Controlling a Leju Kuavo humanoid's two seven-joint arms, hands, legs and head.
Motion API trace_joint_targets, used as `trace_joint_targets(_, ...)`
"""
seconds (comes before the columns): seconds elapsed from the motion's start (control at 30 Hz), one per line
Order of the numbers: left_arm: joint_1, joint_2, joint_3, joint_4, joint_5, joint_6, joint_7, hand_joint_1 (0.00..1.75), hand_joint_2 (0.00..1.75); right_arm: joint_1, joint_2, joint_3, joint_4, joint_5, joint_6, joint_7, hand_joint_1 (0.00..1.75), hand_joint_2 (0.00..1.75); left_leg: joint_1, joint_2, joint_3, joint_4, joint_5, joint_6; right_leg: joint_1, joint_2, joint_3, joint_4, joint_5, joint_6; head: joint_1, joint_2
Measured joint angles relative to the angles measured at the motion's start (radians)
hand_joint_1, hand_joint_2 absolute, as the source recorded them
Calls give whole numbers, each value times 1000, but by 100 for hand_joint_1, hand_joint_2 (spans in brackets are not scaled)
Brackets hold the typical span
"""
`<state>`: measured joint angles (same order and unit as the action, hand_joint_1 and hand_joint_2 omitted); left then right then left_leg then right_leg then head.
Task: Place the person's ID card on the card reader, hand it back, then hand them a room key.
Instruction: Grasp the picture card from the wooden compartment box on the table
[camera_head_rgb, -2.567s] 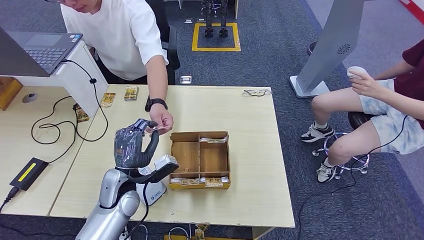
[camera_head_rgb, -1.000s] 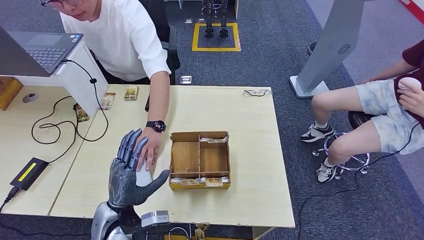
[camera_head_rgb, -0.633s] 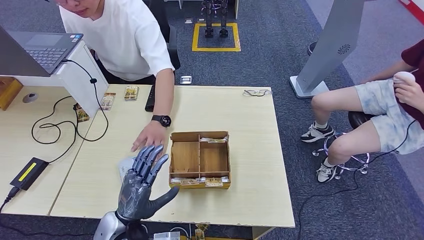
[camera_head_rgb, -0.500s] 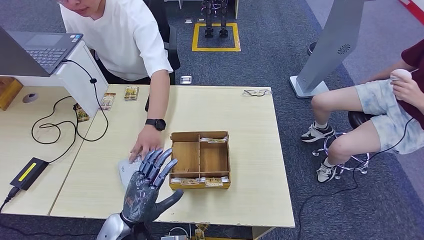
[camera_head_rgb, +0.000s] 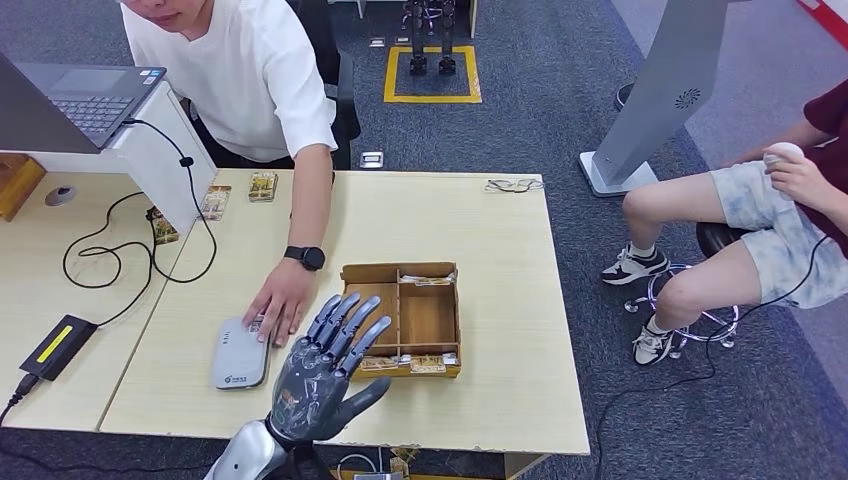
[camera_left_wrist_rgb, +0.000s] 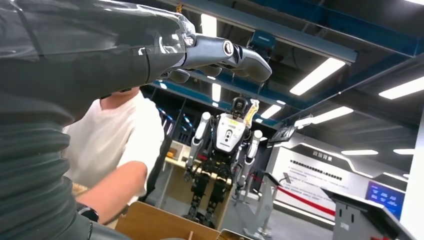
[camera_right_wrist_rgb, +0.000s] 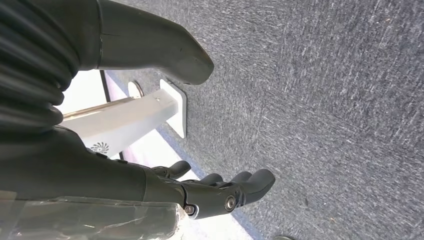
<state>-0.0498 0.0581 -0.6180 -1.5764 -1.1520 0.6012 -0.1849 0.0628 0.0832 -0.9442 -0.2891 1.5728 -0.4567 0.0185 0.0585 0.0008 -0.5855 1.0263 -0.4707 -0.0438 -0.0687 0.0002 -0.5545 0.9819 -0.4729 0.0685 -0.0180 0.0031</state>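
Note:
My left hand (camera_head_rgb: 325, 375) is raised over the table's front edge, palm facing away from me and fingers spread, holding nothing. It hovers just in front of the left corner of a wooden divided box (camera_head_rgb: 400, 318). The box's front slot holds key cards (camera_head_rgb: 400, 364). A grey-white card reader (camera_head_rgb: 240, 352) lies flat to the left of my hand. The person in the white shirt rests a hand (camera_head_rgb: 275, 308) on the reader's far end; I cannot make out a card under it. The left hand (camera_left_wrist_rgb: 215, 50) is stretched out empty in the left wrist view. My right hand (camera_right_wrist_rgb: 220, 192) hangs over carpet, fingers apart.
A laptop (camera_head_rgb: 85, 95) sits on a white stand at the back left, with cables (camera_head_rgb: 120, 260) and a black power brick (camera_head_rgb: 58, 345) on the neighbouring table. Glasses (camera_head_rgb: 513, 185) lie at the far edge. A seated person (camera_head_rgb: 770, 220) is to the right.
My left hand, which held a card up to the person, is now empty and has moved right. The person's hand has come down onto the reader, which now lies further left.

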Motion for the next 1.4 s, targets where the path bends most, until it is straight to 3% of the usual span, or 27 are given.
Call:
trace_joint_targets(0.5, -47, 20, -33, 72, -132, -43, 59, 0, 175, -17, -5, 27, 20, 0, -4, 4, 0, 175, 0, 0, 0, 0, 0, 0, 0, 0, 0, 0, 0, 0, 0, 0)
trace_joint_targets(0.97, -80, 21, -62, 199, -186, -213, 167, 0, 175, -27, -12, 47, 33, 0, -10, 25, 0, 175, 0, 0, 0, 0, 0, 0, 0, 0, -1, 0, 0, 0, 0, 0)
trace_joint_targets(1.4, -87, 9, -62, 245, -194, -298, 260, 0, 175, -27, -12, 49, 33, 0, -10, 38, 0, 175, 0, 0, 0, 0, 0, 0, 0, 0, -1, 0, 0, 0, 0, 0)
